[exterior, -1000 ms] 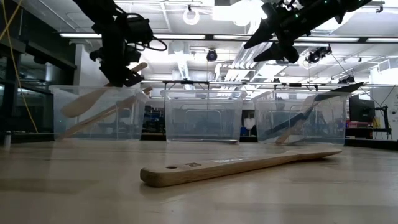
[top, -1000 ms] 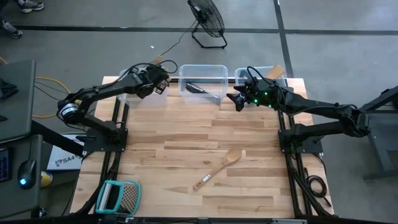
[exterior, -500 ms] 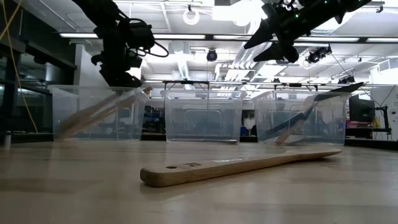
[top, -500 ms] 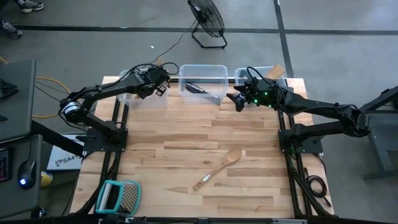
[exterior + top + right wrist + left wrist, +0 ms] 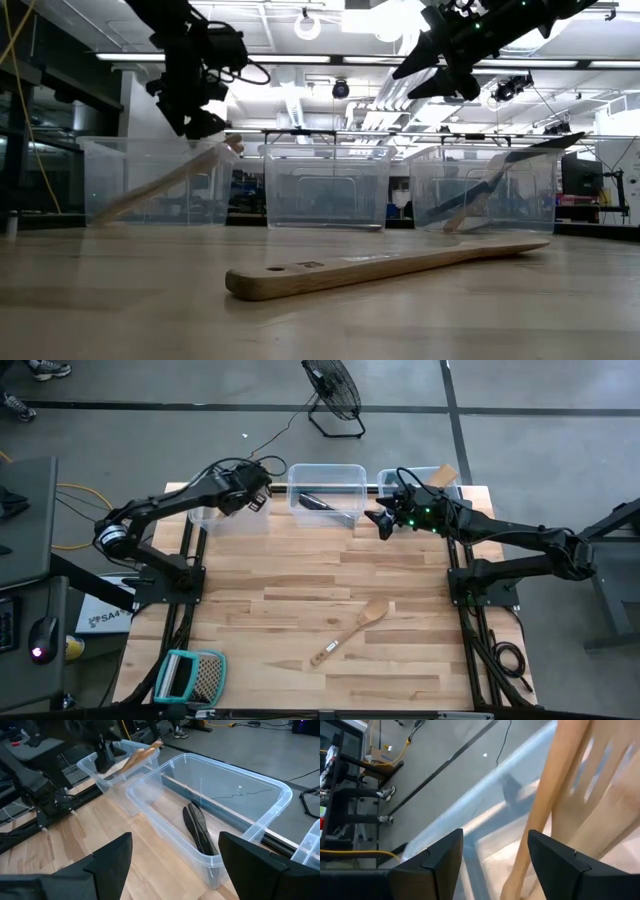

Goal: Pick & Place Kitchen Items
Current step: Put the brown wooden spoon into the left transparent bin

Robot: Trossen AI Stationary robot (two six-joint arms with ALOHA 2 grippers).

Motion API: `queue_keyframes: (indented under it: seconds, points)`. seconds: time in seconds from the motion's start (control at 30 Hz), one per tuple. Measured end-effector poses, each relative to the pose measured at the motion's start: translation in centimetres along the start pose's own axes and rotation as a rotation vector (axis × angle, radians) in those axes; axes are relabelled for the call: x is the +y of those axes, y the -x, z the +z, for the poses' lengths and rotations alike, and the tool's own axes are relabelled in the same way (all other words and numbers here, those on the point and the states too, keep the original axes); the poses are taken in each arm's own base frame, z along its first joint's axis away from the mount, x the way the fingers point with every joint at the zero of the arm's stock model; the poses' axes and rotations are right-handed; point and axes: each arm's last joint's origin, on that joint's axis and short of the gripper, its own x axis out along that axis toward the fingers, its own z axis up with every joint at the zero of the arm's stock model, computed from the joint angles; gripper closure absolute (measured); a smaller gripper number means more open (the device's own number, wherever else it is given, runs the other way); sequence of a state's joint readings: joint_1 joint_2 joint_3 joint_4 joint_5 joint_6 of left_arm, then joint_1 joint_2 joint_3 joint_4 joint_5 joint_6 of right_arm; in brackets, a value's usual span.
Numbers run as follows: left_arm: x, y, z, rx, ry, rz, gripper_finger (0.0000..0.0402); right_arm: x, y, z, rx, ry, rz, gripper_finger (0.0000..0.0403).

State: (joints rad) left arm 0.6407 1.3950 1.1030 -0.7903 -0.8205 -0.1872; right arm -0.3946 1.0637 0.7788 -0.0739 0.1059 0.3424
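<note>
Left hand [image 5: 256, 498], fingers spread and empty, hangs over the left bin [image 5: 212, 516]; wooden utensils [image 5: 165, 180] lie beneath it. A wooden spoon [image 5: 352, 629] lies at five o'clock on the bench [image 5: 300, 580].

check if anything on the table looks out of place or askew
One pale wooden spoon lies loose and slanted mid-table, outside the clear plastic bins along the far edge. A teal-framed flat grater sits apart at the near left corner. Nothing looks spilled or damaged.

The left tool [image 5: 203, 122] has released the wooden utensil [image 5: 165, 180] into its bin.
</note>
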Motion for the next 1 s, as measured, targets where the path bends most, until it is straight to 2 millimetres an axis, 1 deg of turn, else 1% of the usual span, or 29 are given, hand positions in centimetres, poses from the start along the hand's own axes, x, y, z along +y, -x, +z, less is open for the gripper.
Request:
queue_keyframes:
  seconds: [0.23,0.5,0.6,0.77,1.0]
  points:
    - [1.0,1.5,1.9,-0.02,0.038,-0.095,0.0184,-0.1,0.0,-0.2,0.025,0.006,-0.006,0.0115]
    - [2.2,3.7,4.1,-0.05,0.091,-0.317,0.0184,-0.1,0.0,-0.4,0.043,0.008,-0.007,0.0115]
    - [2.4,4.8,4.9,-0.08,0.123,-0.389,0.0184,-0.1,0.0,-0.4,0.05,0.01,0.011,0.0115]
    - [2.0,7.1,5.2,-0.136,0.148,-0.454,0.0184,0.0,0.1,-0.4,0.053,0.027,0.026,0.0115]
    - [-0.1,10.7,4.2,-0.172,0.152,-0.57,0.0184,0.2,0.5,-0.3,0.066,0.081,0.107,0.0115]
